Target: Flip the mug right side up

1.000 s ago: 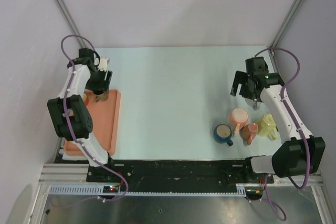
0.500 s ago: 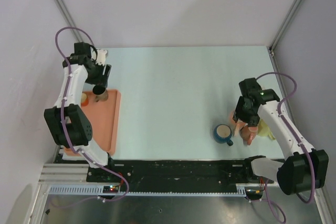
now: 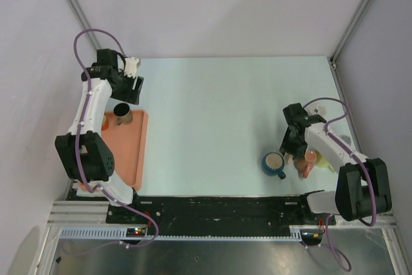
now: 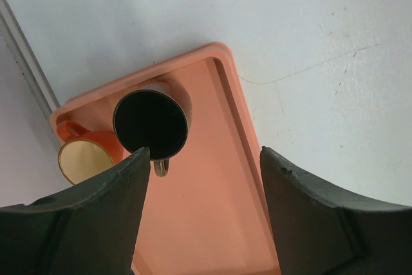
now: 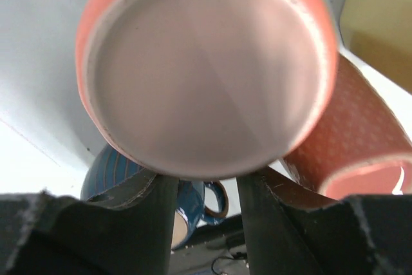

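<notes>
An orange mug (image 5: 206, 69) stands upside down, and its pale base fills the right wrist view. My right gripper (image 5: 206, 185) reaches down at the mug's near side. Its fingers (image 5: 145, 223) are drawn close together under the base's edge, on the mug's handle side. The fingertips and the handle are hidden by the base. In the top view the right gripper (image 3: 291, 148) covers the mug, at the right near part of the table. My left gripper (image 3: 127, 98) hangs open over the far end of an orange tray (image 3: 129, 152), holding nothing.
A blue mug (image 3: 275, 164) stands just left of the right gripper and a red-brown mug (image 3: 308, 161) lies to its right, with a yellow one (image 5: 380, 24) beyond. On the tray (image 4: 206, 223) stand a dark mug (image 4: 151, 123) and an orange mug (image 4: 84, 159).
The right arm swung from the far right down onto the cluster of mugs, and its jaws narrowed from wide open. The left gripper shifted slightly away from the tray's mugs, still open.
</notes>
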Controlling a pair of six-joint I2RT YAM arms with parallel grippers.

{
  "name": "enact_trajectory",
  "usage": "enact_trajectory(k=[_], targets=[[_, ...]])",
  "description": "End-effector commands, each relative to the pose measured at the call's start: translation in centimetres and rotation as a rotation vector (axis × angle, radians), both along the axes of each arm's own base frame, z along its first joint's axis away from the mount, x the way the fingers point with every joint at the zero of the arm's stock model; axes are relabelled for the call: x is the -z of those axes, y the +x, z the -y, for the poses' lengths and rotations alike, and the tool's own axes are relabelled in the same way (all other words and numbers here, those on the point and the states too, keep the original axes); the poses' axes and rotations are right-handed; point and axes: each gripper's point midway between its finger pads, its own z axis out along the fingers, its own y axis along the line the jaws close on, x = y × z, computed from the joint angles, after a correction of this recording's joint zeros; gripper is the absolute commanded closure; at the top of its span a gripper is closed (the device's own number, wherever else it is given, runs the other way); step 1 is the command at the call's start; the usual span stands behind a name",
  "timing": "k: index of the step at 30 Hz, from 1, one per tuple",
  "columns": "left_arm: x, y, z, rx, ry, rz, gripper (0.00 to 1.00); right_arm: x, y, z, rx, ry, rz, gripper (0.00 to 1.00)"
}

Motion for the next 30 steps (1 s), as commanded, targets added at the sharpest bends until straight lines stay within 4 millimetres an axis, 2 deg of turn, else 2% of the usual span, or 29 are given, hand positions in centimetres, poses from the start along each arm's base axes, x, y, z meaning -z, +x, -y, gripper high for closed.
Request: enact_trajectory(k=[1, 10, 17, 20, 23, 25, 27, 28, 30], targets=[[-3.3, -0.1, 0.2, 0.019, 0.0, 0.087, 0.27, 1.5, 2.5, 1.0, 0.02, -0.052, 0.054, 0.56], [-4.4, -0.8, 0.6, 0.034, -0.007, 0.118, 0.27, 2.9, 3.8, 2.5, 0.002, -0.138, 0.05, 0.58], [-4.9, -1.0, 0.8, 0.045, -0.015, 0.131, 0.27, 1.3, 5.8, 2.7, -0.015, -0.173, 0.154, 0.62], [-5.1, -1.0, 0.9, 0.048, -0.015, 0.136, 0.27, 1.2, 6.2, 3.1, -0.017, -0.159, 0.162, 0.73], [-5.3, -1.1, 0.9, 0.05, -0.015, 0.142, 0.27, 1.4, 6.5, 3.2, -0.032, -0.143, 0.162, 0.94], [-5.4, -1.2, 1.0, 0.051, -0.018, 0.143, 0.27, 1.1, 6.7, 2.6, -0.065, -0.121, 0.175, 0.99], [-5.7, -1.4, 1.2, 0.057, -0.027, 0.149, 0.26, 0.2, 7.2, 1.2, -0.124, -0.067, 0.216, 1.0], [-6.0, -1.6, 1.4, 0.063, -0.04, 0.154, 0.26, -0.5, 7.5, 0.2, -0.155, -0.032, 0.246, 1.0], [-6.9, -1.7, 2.1, 0.071, -0.068, 0.174, 0.25, -3.4, 8.2, -1.9, -0.207, 0.034, 0.345, 1.0]])
